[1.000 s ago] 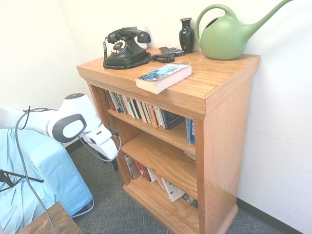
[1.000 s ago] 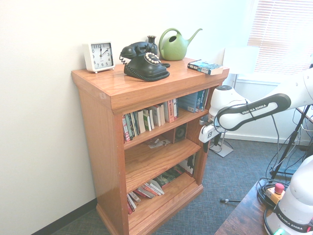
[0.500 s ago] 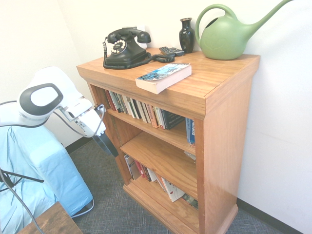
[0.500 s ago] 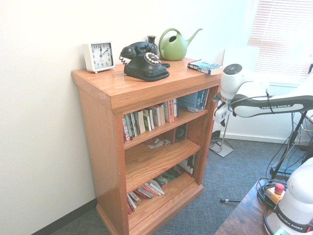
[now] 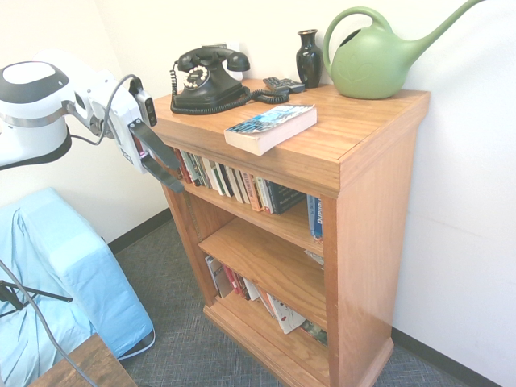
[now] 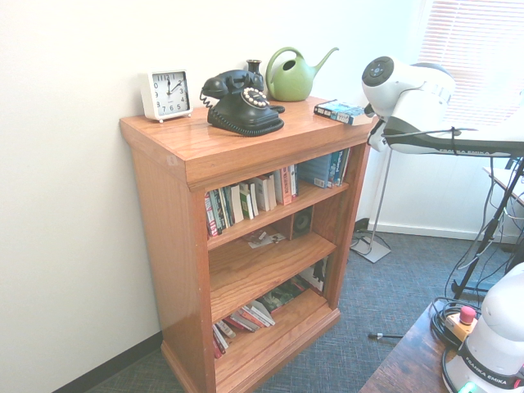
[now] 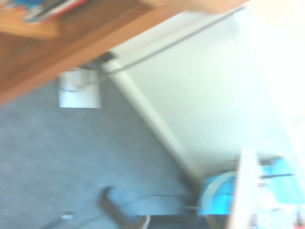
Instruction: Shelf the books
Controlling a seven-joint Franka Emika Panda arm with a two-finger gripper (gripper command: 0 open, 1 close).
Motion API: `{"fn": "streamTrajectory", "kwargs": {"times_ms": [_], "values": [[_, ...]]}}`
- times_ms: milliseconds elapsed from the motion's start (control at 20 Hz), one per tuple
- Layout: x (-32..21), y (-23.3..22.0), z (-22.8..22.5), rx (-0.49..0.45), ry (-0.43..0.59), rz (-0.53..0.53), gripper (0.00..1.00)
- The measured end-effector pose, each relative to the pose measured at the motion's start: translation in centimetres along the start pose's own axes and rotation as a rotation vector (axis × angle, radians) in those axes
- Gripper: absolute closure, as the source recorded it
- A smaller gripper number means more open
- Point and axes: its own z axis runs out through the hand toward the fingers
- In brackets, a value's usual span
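Note:
The book [image 5: 270, 127] is a thick paperback with a blue-and-black cover. It lies flat on the wooden shelf's top [image 5: 363, 121], near the front edge, and shows at the top's far corner in the second exterior view [image 6: 344, 112]. My gripper [image 5: 179, 179] hangs in the air at the shelf's left front corner, level with the top board. Its dark fingers [image 5: 157, 147] point down and to the right, open with nothing between them. It is well to the left of the book and touches nothing. The wrist view is blurred and shows the shelf's wooden edge [image 7: 47, 62], carpet and wall.
A black dial telephone [image 5: 208, 79], a dark vase [image 5: 309, 58], a remote [image 5: 284, 84] and a green watering can [image 5: 375, 60] stand on the top behind the book. A white clock [image 6: 166, 92] sits at the far end. Rows of books [image 5: 234, 181] fill the upper shelf. A blue-draped object [image 5: 64, 274] stands on the left.
The arm has swung up from low beside the bookcase to the height of its top. The gripper stayed open and the book has not moved.

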Motion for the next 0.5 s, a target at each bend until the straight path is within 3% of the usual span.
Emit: {"fn": "streamTrajectory", "kwargs": {"times_ms": [500], "values": [[1.9,-6.0,1.5,-0.194,0.126,-0.08,0.0]]}}
